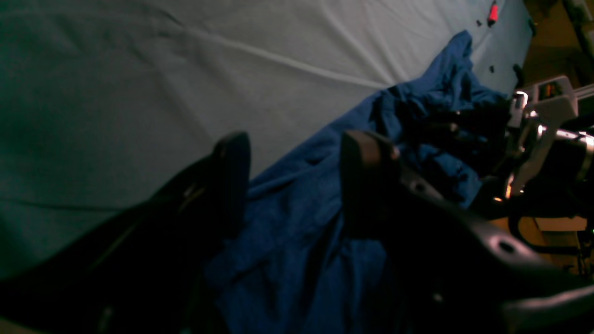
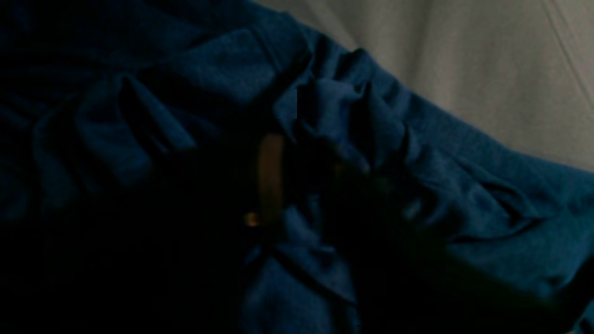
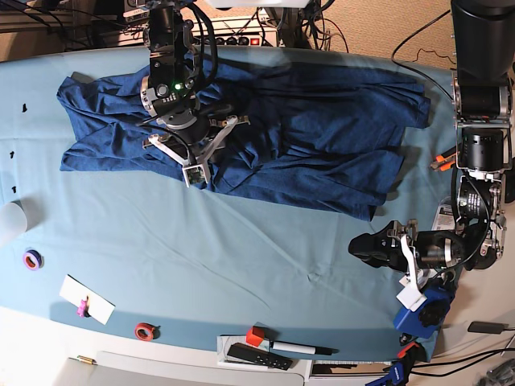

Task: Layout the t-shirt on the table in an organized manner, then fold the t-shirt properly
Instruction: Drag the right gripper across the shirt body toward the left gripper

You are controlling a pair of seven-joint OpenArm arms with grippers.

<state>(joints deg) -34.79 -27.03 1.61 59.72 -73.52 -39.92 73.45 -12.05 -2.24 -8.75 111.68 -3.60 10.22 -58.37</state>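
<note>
Nearest the lens, left gripper (image 1: 292, 181) fingers stand apart beside the t-shirt (image 3: 265, 129), near the table (image 3: 241, 265) side edge. T-shirt lies crumpled along the far edge; the broad near half is bare teal cloth. Right gripper (image 3: 195, 165) presses into folds; its jaw state cannot be told.

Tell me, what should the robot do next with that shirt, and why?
Probably lift and draw the bunched cloth outward. The right gripper is pressed into a bunched fold of the t-shirt, which lies crumpled on the table; the left gripper waits open beside it.
</note>
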